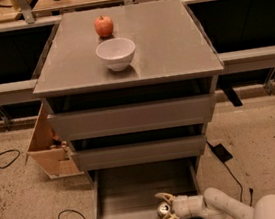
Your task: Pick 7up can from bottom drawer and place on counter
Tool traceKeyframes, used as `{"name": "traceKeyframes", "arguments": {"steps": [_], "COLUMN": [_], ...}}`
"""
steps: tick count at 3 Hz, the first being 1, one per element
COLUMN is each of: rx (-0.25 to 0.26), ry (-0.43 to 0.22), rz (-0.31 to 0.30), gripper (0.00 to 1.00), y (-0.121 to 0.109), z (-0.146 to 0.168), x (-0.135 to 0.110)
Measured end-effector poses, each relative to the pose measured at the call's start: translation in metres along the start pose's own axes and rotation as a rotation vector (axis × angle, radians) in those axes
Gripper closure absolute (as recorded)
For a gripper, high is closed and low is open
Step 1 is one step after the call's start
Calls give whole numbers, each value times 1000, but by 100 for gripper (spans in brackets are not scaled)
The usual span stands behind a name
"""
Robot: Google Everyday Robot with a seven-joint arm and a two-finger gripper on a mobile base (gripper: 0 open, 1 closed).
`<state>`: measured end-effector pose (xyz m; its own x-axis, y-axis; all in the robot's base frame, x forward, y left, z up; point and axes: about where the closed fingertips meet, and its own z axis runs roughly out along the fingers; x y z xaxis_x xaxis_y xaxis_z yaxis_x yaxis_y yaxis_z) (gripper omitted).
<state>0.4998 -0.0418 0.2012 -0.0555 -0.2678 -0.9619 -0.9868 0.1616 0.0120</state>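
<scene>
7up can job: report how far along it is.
Done: the bottom drawer stands pulled out. In hand: the end effector sits inside it, fingers open either side of the can. Left: grip, lift, set it on the counter.

Bottom drawer [130, 208] cut off at 6 o'clock — there the spread gripper [160, 210] flanks the 7up can [164, 208], its body unseen.

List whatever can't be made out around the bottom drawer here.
- 7up can: sides and markings too small, partly behind the gripper, open around it in the bottom drawer; contact unclear.
- Bottom drawer's front: cut off by the camera view's lower edge.
</scene>
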Motion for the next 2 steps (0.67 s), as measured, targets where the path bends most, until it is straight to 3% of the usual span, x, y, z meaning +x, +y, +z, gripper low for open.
{"name": "traceKeyframes", "arguments": {"steps": [1,2], "rx": [-10,-9], "ry": [43,48], "rz": [-7,-10], "gripper": [50,73], "y": [-18,-20], "z": [-3,-4], "x": [10,11]}}
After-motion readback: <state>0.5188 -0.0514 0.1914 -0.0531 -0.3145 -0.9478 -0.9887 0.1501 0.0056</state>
